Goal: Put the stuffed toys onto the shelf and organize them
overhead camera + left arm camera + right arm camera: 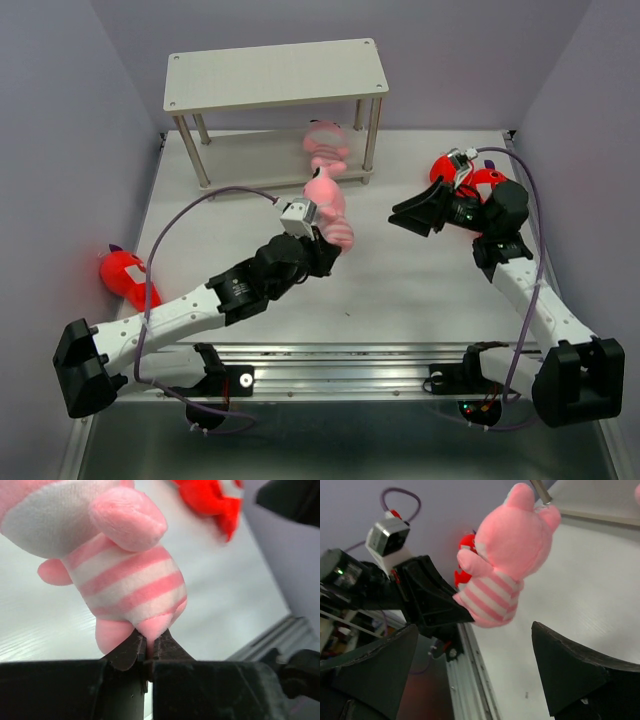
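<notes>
My left gripper (322, 247) is shut on the bottom of a pink striped pig toy (328, 203) and holds it above the table in front of the shelf (275, 75). The left wrist view shows the jaws pinching the toy's (125, 575) lower end. A second pink toy (326, 146) sits on the shelf's lower board, at the right. My right gripper (425, 210) is open and empty, pointing left at the held toy (507, 555). One red shark (128, 277) lies at the table's left edge. Red shark plush (472, 180) lies behind my right wrist.
The shelf stands at the back of the table; its top board is bare. Grey walls close in on the left, right and back. A metal rail (340, 360) runs along the near edge between the arm bases.
</notes>
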Controlling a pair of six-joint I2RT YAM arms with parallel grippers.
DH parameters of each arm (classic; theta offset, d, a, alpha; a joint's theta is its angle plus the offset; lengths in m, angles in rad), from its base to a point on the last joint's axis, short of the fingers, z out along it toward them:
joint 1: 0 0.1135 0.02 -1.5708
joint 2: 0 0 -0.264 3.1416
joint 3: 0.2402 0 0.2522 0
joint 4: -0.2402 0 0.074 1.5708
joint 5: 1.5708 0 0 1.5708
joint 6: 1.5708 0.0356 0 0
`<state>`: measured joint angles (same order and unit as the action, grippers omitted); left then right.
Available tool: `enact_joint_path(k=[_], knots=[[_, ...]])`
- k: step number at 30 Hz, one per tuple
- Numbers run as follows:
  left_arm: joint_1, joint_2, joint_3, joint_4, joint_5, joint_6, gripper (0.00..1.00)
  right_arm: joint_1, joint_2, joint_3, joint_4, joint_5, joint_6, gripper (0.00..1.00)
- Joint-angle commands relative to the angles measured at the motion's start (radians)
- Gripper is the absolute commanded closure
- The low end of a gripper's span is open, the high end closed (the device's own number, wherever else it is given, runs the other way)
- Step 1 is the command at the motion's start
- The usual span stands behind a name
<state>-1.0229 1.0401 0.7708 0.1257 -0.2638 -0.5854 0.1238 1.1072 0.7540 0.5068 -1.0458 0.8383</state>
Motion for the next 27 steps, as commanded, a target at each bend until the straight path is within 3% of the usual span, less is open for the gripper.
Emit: enact_joint_path(k=[1, 2, 7, 10, 17, 27], knots=[[0.018, -0.008, 0.114, -0.293, -0.201, 0.137, 1.00, -0.027, -0.044, 0.065, -0.258, -0.048, -0.406, 0.00], [0.024, 0.001, 0.140, -0.351, -0.218, 0.175, 1.00, -0.027, -0.053, 0.064, -0.351, -0.025, -0.460, 0.00], [0.112, 0.080, 0.185, -0.413, -0.226, 0.327, 1.00, -0.027, -0.104, 0.010, -0.496, 0.050, -0.720, 0.00], [0.239, 0.119, 0.196, -0.383, -0.166, 0.459, 1.00, -0.036, -0.139, -0.030, -0.553, 0.089, -0.795, 0.00], [0.374, 0.221, 0.231, -0.259, -0.089, 0.676, 1.00, -0.046, -0.205, -0.122, -0.588, 0.119, -0.907, 0.00], [0.500, 0.432, 0.320, -0.092, -0.086, 0.688, 1.00, -0.064, -0.250, -0.182, -0.593, 0.161, -0.993, 0.00]])
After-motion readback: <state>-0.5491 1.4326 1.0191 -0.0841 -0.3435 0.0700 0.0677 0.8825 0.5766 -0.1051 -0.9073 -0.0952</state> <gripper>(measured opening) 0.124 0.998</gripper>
